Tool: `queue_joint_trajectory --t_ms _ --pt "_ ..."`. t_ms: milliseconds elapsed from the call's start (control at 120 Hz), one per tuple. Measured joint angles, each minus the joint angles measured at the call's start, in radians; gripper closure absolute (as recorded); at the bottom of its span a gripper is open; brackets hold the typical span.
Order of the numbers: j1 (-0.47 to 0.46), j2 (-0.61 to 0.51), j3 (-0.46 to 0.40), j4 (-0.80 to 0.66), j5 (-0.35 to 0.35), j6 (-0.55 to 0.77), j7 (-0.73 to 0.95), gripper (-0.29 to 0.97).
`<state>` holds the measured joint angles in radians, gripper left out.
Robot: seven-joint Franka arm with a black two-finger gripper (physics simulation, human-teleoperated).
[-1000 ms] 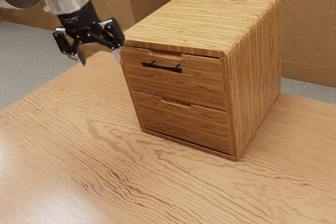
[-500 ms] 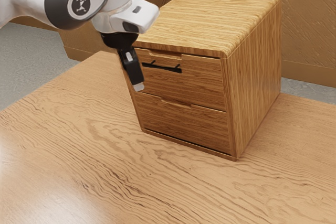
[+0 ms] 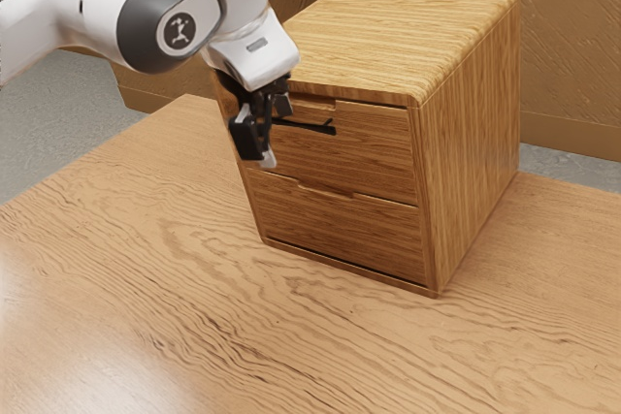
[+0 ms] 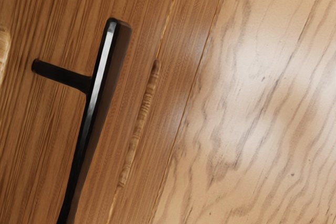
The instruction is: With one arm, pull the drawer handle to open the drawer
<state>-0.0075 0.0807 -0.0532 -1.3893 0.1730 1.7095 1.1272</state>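
A wooden cabinet (image 3: 388, 36) stands on the table with two drawers in its front. The top drawer (image 3: 349, 152) sits flush with the cabinet front and carries a black bar handle (image 3: 312, 127). My gripper (image 3: 260, 133) hangs right in front of the handle's end nearest the exterior view's left, covering that end; it is open, with its fingers pointing down and toward the drawer front. In the wrist view the handle (image 4: 94, 114) runs as a long black bar on a short post, close to the camera, against the drawer front (image 4: 42, 145).
The lower drawer (image 3: 340, 222) has only a shallow notch at its top edge. The wooden table (image 3: 194, 288) spreads wide in front of the cabinet. Grey floor (image 3: 49, 113) and a brown wall (image 3: 572, 36) lie beyond.
My hand has swung from the cabinet's corner at the exterior view's left, turned downward, and moved in to the near end of the handle. The drawer has not moved.
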Motion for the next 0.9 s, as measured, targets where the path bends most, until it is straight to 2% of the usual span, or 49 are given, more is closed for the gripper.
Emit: queue_joint_trajectory --t_ms 292,650,900 --pt "0.011 -0.029 0.020 -0.026 0.009 0.029 0.160 0.02" --pt "0.005 -0.035 0.021 -0.095 0.022 0.116 0.275 0.02" --pt "0.014 -0.032 0.015 -0.105 0.027 0.133 0.316 -0.13"
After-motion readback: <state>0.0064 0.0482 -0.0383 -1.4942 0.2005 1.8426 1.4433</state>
